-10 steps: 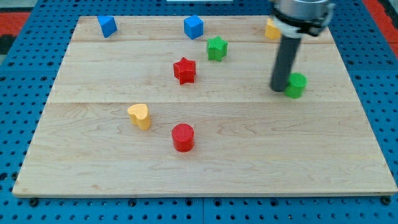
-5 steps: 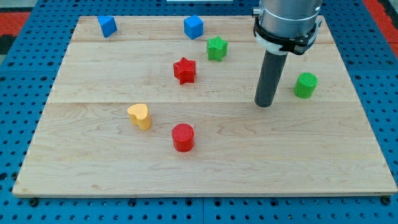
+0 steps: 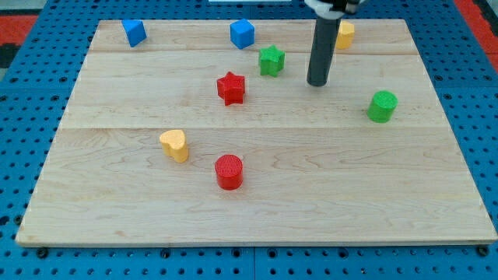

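My tip [image 3: 317,82] rests on the wooden board [image 3: 257,194] in its upper right part and touches no block. The green star [image 3: 271,60] is nearest, a short way to the tip's upper left. A yellow block [image 3: 345,34] lies at the view's top, partly behind my rod. The green cylinder [image 3: 382,106] stands off to the tip's lower right. The red star [image 3: 231,88] sits to the left of the tip.
A blue cube and a blue triangle lie along the board's top edge. A yellow heart [image 3: 175,145] and a red cylinder [image 3: 229,172] sit in the lower left half. A blue pegboard [image 3: 31,109] surrounds the board.
My tip left the green cylinder's left side, swung down and left, then moved up toward the green star. The green cylinder shifted slightly to the right; the yellow block at the top shows again.
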`<move>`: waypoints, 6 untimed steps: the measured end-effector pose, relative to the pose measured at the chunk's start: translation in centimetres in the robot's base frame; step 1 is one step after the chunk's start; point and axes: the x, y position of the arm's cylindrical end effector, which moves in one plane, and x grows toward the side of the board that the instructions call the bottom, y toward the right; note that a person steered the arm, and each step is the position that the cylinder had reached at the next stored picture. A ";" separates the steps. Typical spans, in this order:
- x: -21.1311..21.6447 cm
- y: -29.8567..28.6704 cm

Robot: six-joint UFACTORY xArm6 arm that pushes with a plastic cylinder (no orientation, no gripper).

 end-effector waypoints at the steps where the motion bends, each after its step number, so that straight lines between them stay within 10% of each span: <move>1: -2.2 1.4; 6: -4.9 1.3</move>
